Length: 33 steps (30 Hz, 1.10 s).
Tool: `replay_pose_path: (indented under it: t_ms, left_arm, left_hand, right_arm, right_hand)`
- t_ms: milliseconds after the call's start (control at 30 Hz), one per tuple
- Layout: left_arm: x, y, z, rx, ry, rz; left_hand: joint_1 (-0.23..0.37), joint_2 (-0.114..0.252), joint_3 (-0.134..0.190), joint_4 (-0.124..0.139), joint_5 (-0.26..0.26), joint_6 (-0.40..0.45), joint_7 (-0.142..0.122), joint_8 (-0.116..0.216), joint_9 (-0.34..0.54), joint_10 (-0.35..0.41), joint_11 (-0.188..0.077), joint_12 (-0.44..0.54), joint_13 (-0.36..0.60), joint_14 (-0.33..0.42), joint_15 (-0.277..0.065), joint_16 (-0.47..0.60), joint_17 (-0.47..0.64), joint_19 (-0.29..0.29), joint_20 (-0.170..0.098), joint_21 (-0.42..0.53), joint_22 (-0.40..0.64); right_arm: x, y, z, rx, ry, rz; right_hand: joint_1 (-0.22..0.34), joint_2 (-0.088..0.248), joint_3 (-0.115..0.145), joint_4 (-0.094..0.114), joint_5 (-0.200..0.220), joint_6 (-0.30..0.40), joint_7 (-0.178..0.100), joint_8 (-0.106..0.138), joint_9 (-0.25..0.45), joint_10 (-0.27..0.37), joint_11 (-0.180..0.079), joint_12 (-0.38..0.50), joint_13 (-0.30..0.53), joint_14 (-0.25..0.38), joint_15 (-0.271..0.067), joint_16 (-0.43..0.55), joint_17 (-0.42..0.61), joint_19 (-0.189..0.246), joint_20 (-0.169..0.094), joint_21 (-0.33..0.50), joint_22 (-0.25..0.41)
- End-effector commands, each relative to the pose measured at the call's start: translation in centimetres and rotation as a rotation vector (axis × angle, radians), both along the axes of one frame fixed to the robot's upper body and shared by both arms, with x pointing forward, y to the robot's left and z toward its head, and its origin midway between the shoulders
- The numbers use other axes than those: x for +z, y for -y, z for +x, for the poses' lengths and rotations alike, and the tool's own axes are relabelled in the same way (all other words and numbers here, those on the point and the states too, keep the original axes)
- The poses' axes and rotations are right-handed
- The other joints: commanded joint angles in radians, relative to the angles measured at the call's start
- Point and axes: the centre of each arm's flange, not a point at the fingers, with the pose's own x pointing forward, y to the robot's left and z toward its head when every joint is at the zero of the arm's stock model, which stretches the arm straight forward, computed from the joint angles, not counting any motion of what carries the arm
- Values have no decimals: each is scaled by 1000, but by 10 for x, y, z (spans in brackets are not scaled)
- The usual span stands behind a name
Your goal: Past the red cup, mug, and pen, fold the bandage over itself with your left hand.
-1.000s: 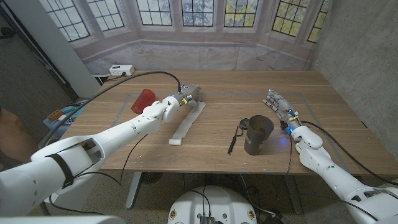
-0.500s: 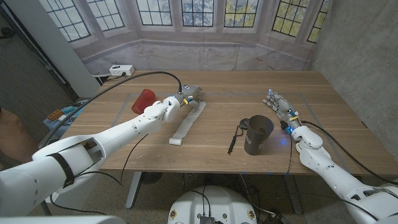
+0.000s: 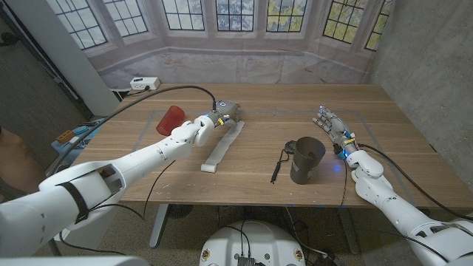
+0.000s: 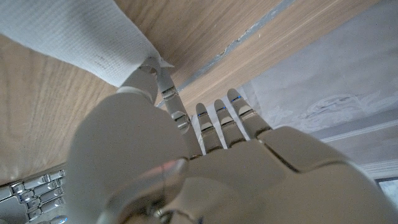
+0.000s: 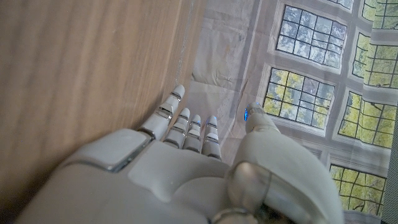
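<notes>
The white bandage is lying stretched out on the bench, left of centre, its far end under the left hand. In the left wrist view that hand's fingers are part open at the bandage's corner. The red cup is lying to the left; pen and mug are sitting to the right. The right hand is waiting at far right, fingers spread, holding nothing.
</notes>
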Motion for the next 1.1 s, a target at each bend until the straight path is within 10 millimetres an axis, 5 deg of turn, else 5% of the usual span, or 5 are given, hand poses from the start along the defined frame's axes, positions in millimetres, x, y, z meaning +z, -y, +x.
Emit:
replay_pose_path:
  t_ms: [33,367,1100]
  left_arm:
    - [-5,-2,-2,-4,7,2]
    - [-5,-2,-6,-18,26,8]
    - [3,-4,-18,-61,100,8]
  left_hand:
    - [11,8,-8,1,8,29,0,23,18,15,-3,7,5,13,0,5,2,9,5,4,2]
    - [14,11,-20,2,11,61,8,60,44,36,-3,9,5,24,0,9,6,12,8,4,2]
    - [20,15,-28,2,15,64,15,69,41,51,-6,9,6,29,1,12,10,14,5,3,2]
  right_arm:
    - [-9,-2,-1,-4,-2,16]
    - [-15,-4,-4,-5,-2,28]
    - [-15,-7,-14,-13,11,24]
  right_hand:
    - [13,1,3,-3,-3,8,2,-3,2,0,3,6,3,9,-33,6,4,6,-49,2,3]
    - [12,2,3,-2,-3,9,2,-3,2,1,4,7,3,11,-33,7,4,7,-49,2,3]
    - [13,3,3,-2,-3,10,2,-2,2,2,3,7,3,11,-33,7,4,8,-49,2,3]
